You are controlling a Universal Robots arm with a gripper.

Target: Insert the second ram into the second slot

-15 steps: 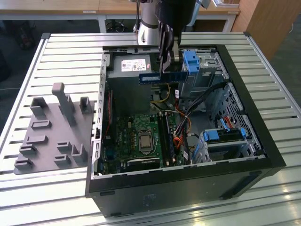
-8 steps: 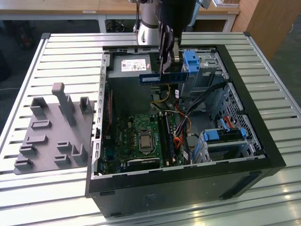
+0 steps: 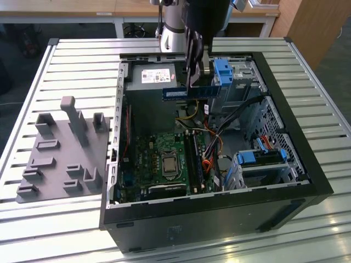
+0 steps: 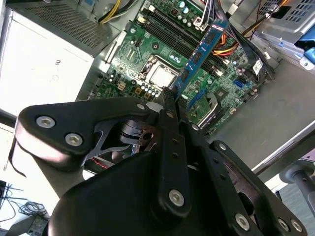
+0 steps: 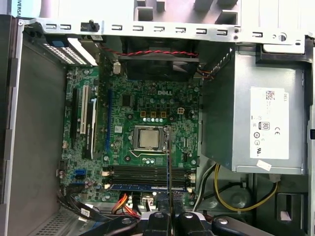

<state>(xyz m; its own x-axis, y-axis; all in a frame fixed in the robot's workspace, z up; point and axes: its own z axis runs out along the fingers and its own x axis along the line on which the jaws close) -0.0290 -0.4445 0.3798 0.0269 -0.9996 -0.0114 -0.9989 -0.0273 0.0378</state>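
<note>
Slatted table [image 3: 71, 60], second ram [image 3: 178, 93] in tool [image 3: 197, 82]

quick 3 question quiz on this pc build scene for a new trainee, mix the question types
1. True or false: the gripper holds the blue ram stick above the open computer case, and the stick is not yet in a slot.
2. What lies on the table to the exterior view's left of the case? a) grey fixture tray b) keyboard c) monitor
3. Fill in: in the first wrist view, the silver square at the middle of the motherboard is the ____.

Key: 1 true; 2 a; 3 processor
</note>
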